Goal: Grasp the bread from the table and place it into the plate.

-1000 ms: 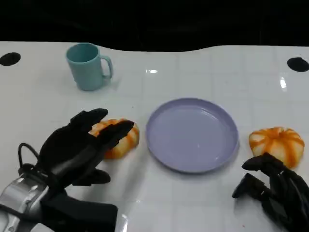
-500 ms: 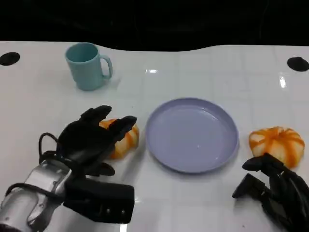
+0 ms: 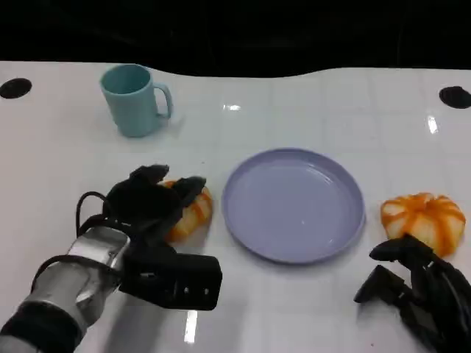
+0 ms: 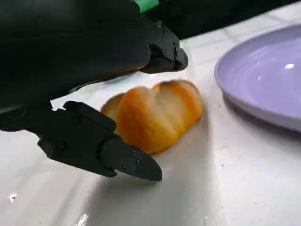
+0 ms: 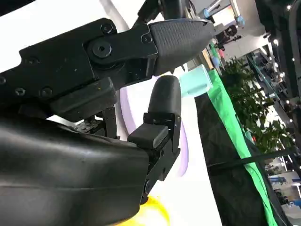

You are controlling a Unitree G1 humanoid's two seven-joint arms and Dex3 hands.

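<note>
Fingers (image 4: 117,157) of the left hand (image 3: 151,206) straddle the bread (image 4: 153,115) apart, not yet gripping; it sits on the counter (image 3: 309,95) beside the plate (image 3: 294,204). Soft, light: squeeze its sides gently.

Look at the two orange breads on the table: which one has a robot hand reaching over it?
The bread left of the purple plate: the left hand hovers over it. The other bread, right of the plate, lies uncovered.
</note>
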